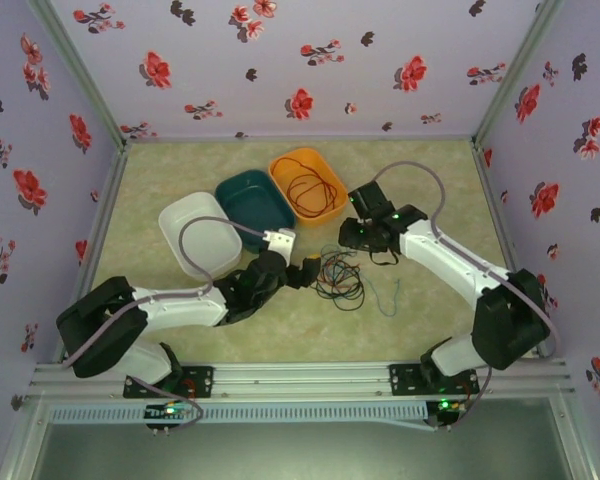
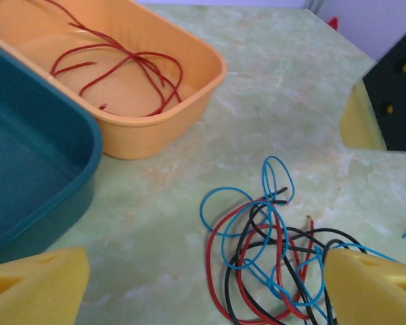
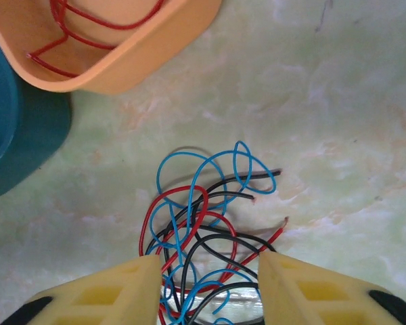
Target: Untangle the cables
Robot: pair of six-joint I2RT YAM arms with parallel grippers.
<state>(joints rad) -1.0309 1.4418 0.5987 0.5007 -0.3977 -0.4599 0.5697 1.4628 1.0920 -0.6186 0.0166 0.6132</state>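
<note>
The cables lie as a tangled bundle of red, black and blue wires on the table's middle. My left gripper sits just left of it. In the left wrist view that gripper is open wide, and the bundle lies between the yellow fingers, close to the right one. My right gripper hovers at the bundle's far side. In the right wrist view it straddles the bundle, jaws apart, with wires running between the pads.
An orange bin at the back holds a red wire. A teal bin and a white bin stand to its left. One loose blue wire lies right of the bundle.
</note>
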